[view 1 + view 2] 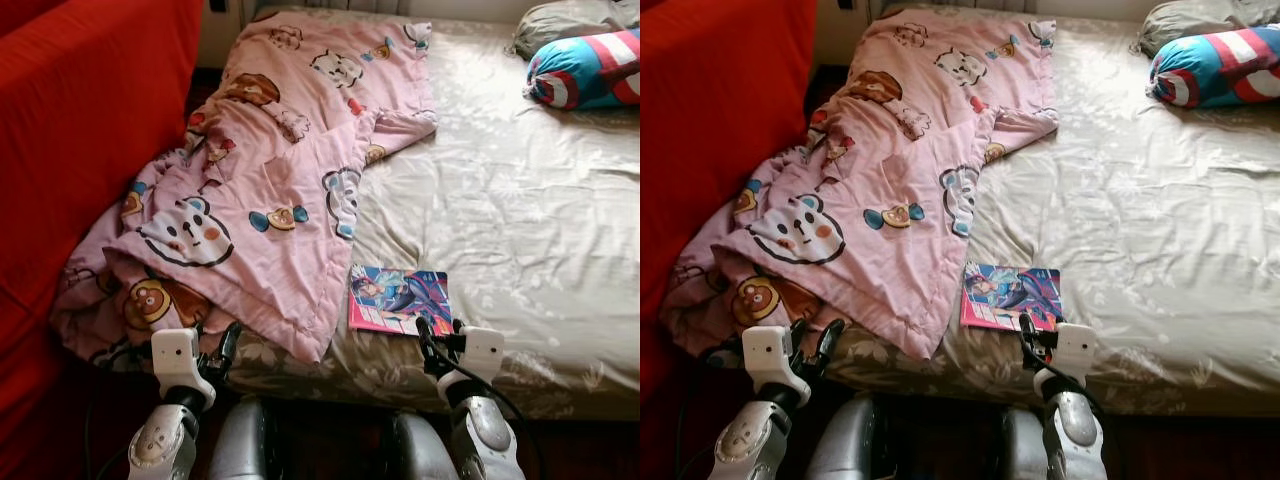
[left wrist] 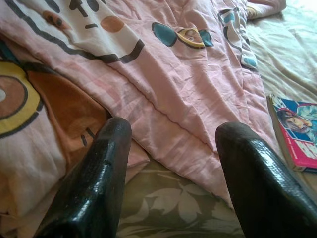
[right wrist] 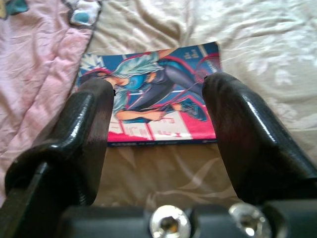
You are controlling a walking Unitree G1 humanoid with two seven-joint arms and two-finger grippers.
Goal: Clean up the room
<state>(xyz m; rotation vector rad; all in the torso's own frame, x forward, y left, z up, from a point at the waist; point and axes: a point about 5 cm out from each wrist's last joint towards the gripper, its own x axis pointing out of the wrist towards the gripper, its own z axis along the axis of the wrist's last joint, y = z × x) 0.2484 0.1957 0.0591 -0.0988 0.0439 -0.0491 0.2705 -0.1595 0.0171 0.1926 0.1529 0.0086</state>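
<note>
**Comic book at the bed's near edge, right gripper spread just short of it**

A comic book (image 1: pixel 400 299) with a bright blue and pink cover lies flat on the bed (image 1: pixel 520 220), close to the near edge and roughly at its middle. The right gripper (image 1: pixel 437 335) hovers at that near edge, just in front of the book's near side, its two black fingers (image 3: pixel 252 139) spread wide with nothing between them. In the right wrist view the book (image 3: pixel 156 96) sits straight ahead beyond the fingertips, apart from them, its width greater than the gap.

A pink cartoon-print blanket (image 1: pixel 270 170) lies rumpled across the bed's left side, running from the far edge down to the near left corner, where it spills over the edge. Its lower point ends just beside the book's left side; touching or not, I cannot tell. The left gripper (image 1: pixel 218 345) is at the near left edge by the blanket's hem, fingers (image 2: pixel 94 183) wide apart and empty, pointing at the blanket (image 2: pixel 163 79) above the leaf-patterned beige sheet (image 2: pixel 173 203).

A red sofa (image 1: pixel 90 130) stands against the bed's left side. At the far right corner lies a red, white and blue striped bolster pillow (image 1: pixel 590 68), with a grey-beige pillow (image 1: pixel 565 20) behind it.
</note>
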